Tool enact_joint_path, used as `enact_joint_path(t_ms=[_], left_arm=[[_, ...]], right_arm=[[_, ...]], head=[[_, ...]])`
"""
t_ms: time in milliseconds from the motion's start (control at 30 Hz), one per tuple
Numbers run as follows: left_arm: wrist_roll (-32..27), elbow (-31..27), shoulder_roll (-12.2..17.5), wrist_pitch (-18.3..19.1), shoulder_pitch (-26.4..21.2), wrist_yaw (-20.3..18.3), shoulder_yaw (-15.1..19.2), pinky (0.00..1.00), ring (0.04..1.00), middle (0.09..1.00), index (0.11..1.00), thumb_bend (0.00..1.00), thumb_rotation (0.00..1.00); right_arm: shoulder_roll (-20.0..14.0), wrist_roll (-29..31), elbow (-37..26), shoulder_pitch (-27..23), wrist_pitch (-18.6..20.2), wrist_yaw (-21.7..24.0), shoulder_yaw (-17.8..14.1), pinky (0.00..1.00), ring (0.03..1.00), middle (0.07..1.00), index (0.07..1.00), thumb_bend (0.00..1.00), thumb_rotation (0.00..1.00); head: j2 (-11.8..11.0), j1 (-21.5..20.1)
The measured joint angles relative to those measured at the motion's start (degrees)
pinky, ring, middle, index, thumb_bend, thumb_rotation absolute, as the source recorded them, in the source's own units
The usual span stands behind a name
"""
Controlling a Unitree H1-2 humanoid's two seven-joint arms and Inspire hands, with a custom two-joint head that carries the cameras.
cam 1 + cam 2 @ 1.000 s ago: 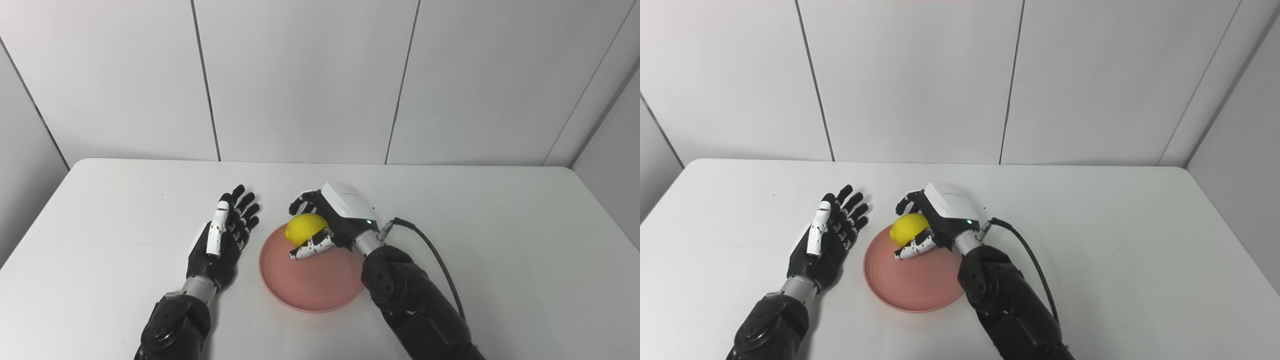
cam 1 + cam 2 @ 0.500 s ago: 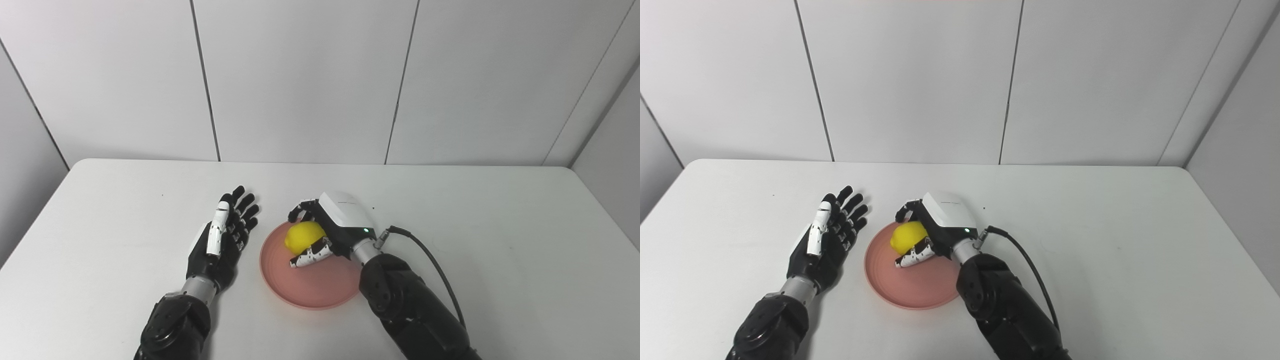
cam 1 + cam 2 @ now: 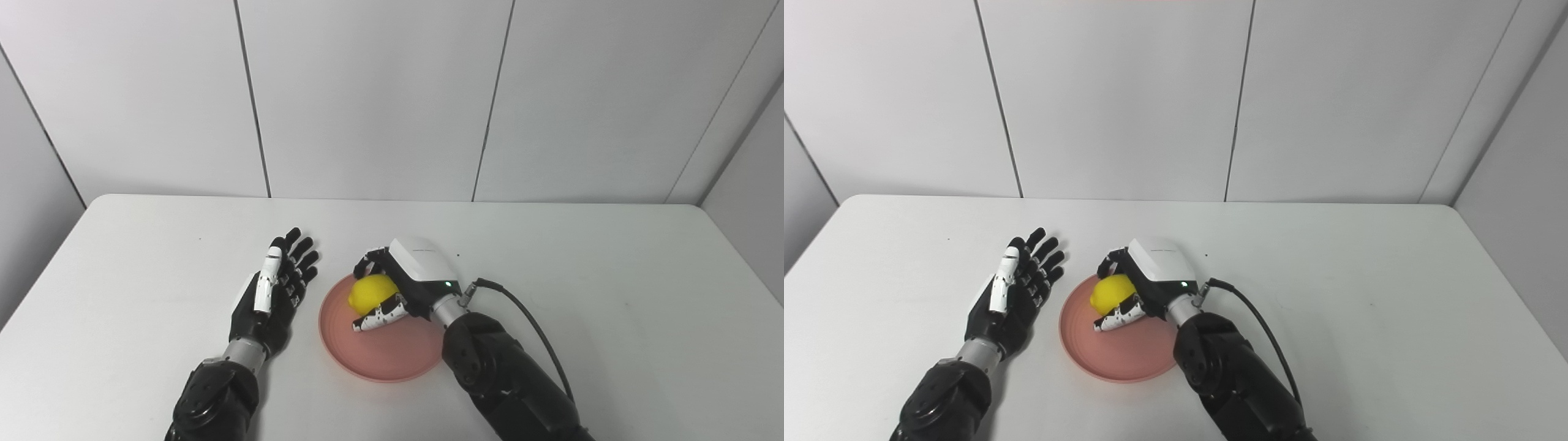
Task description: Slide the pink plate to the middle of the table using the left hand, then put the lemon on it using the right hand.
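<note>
The pink plate (image 3: 386, 355) lies near the middle of the white table. A yellow lemon (image 3: 369, 292) is over the plate's far part, low and close to its surface; whether it touches is unclear. My right hand (image 3: 407, 282) is shut on the lemon, fingers curled behind it and thumb in front. Just left of the plate rests my left hand (image 3: 272, 291), open on the table, fingers spread and pointing away, apart from the plate's rim.
The white table (image 3: 612, 294) spreads wide on both sides, with grey wall panels behind its far edge. A black cable (image 3: 527, 312) runs from the right wrist over the table.
The right hand has come down and slightly nearer with the lemon, from above the plate's far rim to low over the plate. The left hand has stayed put.
</note>
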Motion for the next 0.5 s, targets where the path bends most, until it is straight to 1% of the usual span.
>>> enact_joint_path(t_ms=[100,167,300,367,500], left_arm=[[0.01,0.01,0.05,-0.02,0.00,-0.02,-0.02,0.98,0.956,0.964,0.958,0.44,1.00],[0.01,0.01,0.08,-0.03,0.00,-0.04,-0.01,0.98,0.956,0.963,0.957,0.44,1.00],[-0.01,0.02,0.08,-0.03,0.00,-0.15,-0.01,0.99,0.959,0.967,0.961,0.44,1.00],[0.00,0.03,0.08,-0.03,0.00,-0.15,-0.01,0.98,0.957,0.965,0.959,0.44,1.00],[0.00,0.02,0.06,0.02,0.00,-0.11,0.03,0.98,0.958,0.969,0.966,0.43,1.00]], right_arm=[[-0.56,-1.31,-1.28,0.68,0.02,0.79,0.72,0.34,0.448,0.534,0.594,0.82,0.49],[-0.95,-1.56,-2.39,0.85,0.01,2.12,0.84,0.38,0.476,0.556,0.602,0.86,0.53],[-1.50,-1.53,-3.35,1.14,-0.02,3.02,0.86,0.40,0.492,0.573,0.615,0.95,0.61],[-1.67,-1.53,-3.89,1.33,-0.02,3.26,0.86,0.40,0.494,0.576,0.619,0.97,0.62],[-1.94,-1.43,-4.74,1.60,-0.01,4.25,0.71,0.45,0.545,0.626,0.645,1.00,0.63]], head=[[0.09,0.00],[0.00,0.00],[0.00,0.00],[-0.09,-0.09],[-0.09,-0.09]])
